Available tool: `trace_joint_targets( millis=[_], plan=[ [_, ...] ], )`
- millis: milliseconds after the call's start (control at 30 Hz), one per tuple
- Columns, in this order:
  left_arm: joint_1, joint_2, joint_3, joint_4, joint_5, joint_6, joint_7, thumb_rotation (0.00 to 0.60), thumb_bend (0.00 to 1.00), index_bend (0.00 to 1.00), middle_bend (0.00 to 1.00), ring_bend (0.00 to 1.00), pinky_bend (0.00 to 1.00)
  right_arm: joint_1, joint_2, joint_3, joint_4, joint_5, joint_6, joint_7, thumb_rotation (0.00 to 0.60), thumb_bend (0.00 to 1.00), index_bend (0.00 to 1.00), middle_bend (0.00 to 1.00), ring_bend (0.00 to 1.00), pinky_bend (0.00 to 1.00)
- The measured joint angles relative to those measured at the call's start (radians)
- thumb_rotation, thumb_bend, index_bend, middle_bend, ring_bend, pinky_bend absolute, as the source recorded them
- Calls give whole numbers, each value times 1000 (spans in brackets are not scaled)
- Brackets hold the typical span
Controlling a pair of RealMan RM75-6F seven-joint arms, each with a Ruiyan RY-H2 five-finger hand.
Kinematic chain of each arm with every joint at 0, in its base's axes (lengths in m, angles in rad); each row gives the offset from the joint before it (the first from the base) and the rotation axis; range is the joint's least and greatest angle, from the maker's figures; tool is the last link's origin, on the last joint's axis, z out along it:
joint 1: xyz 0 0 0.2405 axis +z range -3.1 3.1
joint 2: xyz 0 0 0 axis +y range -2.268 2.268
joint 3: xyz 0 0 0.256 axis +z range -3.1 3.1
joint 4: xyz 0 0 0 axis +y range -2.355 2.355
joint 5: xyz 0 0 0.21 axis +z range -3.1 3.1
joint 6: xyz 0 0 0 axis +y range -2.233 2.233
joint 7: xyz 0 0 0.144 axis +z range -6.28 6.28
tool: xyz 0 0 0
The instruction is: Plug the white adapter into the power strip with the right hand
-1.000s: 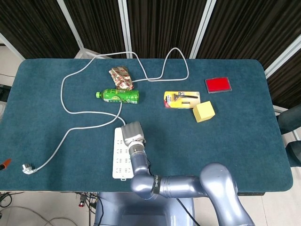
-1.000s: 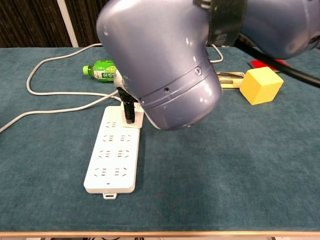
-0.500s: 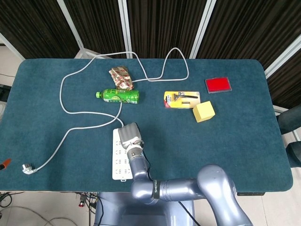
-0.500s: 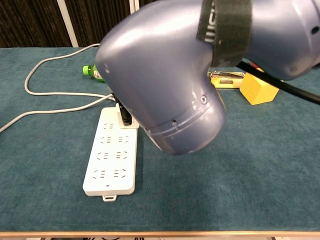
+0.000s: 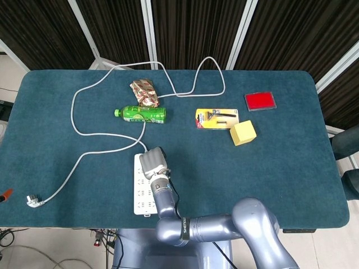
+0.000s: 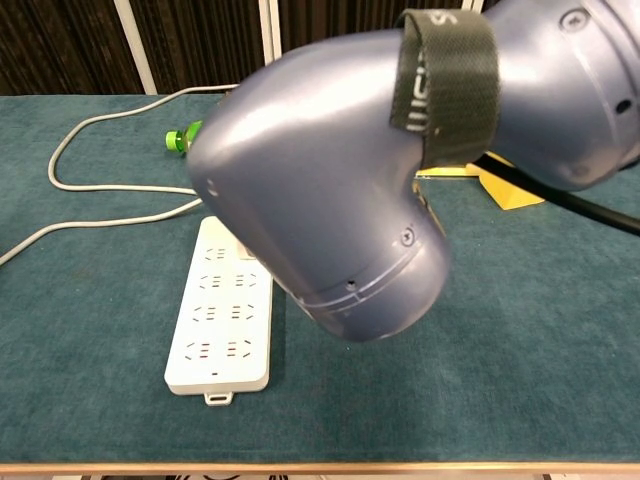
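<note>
Over the far end of the power strip [image 5: 144, 185], the right hand [image 5: 153, 163] hangs with its back to the head camera; whether its fingers hold the white adapter cannot be told, and the adapter itself is hidden. Seating looks near but unconfirmed. Since a second ago the hand has barely moved over the strip, and the right arm [image 6: 340, 190] now blocks the chest view.

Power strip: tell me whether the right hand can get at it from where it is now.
Probably yes. The right hand already sits over the far end of the power strip, with nothing between them. Whether it holds the adapter is hidden.
</note>
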Motion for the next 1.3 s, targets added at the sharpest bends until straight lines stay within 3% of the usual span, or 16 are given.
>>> trace_joint_targets(
  millis=[600,933,1067,1300],
  plan=[
    [0,1,-1,0,-3,0,-1,600,84,216,0,0,0,-13,-13,-1,-3,-31,-12,3,600,602,668,608,589,444],
    [1,0,-1,-1,-3,0,-1,600,84,215,0,0,0,-18,-4,8,-13,-14,11,-18,600,594,393,427,399,398],
    [1,0,-1,-1,-3,1,1,600,84,215,0,0,0,-20,0,8,-18,-4,15,-30,600,534,290,361,333,375],
    [1,-1,-2,-1,-6,0,3,600,84,215,0,0,0,-21,8,17,-29,17,16,-47,600,423,202,283,246,355]
  ],
)
